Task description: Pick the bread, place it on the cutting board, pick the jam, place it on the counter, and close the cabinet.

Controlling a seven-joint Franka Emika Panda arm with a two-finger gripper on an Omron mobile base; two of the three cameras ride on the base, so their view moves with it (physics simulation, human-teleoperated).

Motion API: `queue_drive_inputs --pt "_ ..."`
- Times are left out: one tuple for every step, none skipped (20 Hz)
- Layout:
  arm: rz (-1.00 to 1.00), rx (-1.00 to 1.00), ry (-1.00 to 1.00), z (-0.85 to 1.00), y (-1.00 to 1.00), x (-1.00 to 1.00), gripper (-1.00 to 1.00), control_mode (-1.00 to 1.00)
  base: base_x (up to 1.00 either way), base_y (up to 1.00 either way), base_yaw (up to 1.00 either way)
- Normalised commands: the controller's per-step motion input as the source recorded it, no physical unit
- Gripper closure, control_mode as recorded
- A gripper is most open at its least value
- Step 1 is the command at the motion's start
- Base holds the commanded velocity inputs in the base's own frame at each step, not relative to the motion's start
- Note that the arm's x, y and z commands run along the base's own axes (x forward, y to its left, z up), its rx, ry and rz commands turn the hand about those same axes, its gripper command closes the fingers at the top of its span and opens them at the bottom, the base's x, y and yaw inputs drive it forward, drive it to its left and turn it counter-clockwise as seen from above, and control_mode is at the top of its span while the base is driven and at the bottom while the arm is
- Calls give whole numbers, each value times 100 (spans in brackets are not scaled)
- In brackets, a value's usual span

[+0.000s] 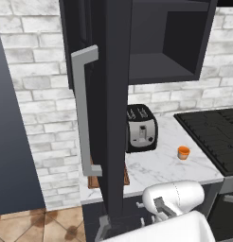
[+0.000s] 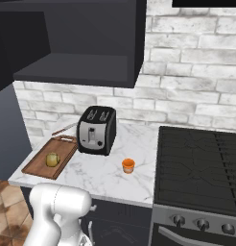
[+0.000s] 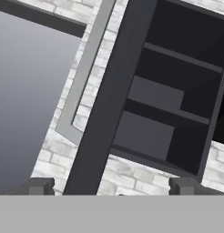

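Observation:
The bread (image 2: pixel 53 159), a small yellowish bun, lies on the reddish-brown cutting board (image 2: pixel 39 167) at the counter's left end. The orange jam (image 2: pixel 128 165) jar stands upright on the white marble counter (image 2: pixel 98 181), in front of the toaster; it is also the jam (image 1: pixel 183 152) near the stove. The dark cabinet (image 1: pixel 161 45) is open and its shelves look bare. Its door (image 1: pixel 113 118) stands edge-on with a long grey handle (image 1: pixel 83 118). My gripper (image 3: pixel 111 186) is open below the door (image 3: pixel 109 104), whose edge lines up between the fingertips (image 3: pixel 41 185).
A black and silver toaster (image 2: pixel 96 129) stands at the back of the counter beside the board. The black ribbed stovetop (image 2: pixel 201 163) takes up the right side. A white brick wall (image 2: pixel 187 86) runs behind. The open door hangs over the counter's left end.

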Motion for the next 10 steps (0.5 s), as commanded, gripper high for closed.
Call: queue_drive_inputs --pt "0 0 0 -11 13 0 -100 -100 0 0 0" --pt "0 0 0 -12 13 0 -100 -100 0 0 0" --pt "0 0 0 -11 15 0 -100 -100 0 0 0" --pt "0 0 0 -11 15 0 -100 -100 0 0 0" --pt "0 0 -1 -11 15 0 -100 -100 0 0 0" --pt "0 0 -1 -10 14 0 -100 -100 0 0 0" --pt "0 0 0 -9 13 0 -100 -100 0 0 0" --pt "0 0 0 -9 14 0 -100 -100 0 0 0" --pt "0 0 0 -9 14 0 -100 -100 0 0 0" --pt "0 0 -1 -11 13 1 -100 -100 0 0 0"
